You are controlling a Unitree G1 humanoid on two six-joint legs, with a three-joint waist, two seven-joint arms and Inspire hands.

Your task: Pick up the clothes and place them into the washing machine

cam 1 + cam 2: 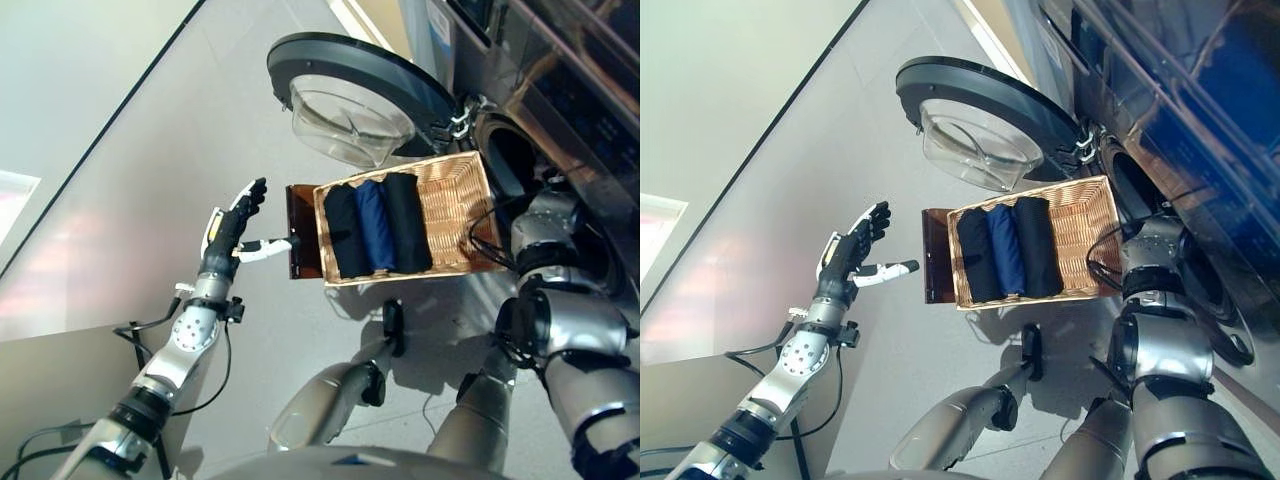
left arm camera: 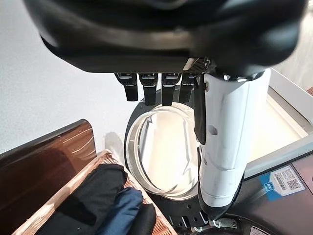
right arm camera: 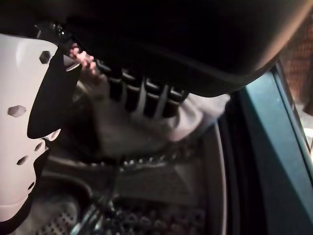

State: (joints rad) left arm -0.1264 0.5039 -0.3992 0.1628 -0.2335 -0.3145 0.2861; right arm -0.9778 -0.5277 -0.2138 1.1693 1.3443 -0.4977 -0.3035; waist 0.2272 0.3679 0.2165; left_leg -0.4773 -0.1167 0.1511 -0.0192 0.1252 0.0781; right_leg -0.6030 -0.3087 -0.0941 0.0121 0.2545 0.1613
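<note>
A brown wooden stool [image 1: 302, 232] stands on the grey floor [image 1: 140, 200]. Its top is dark and shiny — only the end of it peeks out. A thin dark line [image 1: 100, 145] runs slantwise across the floor. On one side of the line the floor looks paler. Near the top there is a pale yellow strip [image 1: 365, 22] along the floor's edge — it is too far off to tell what it is.
</note>
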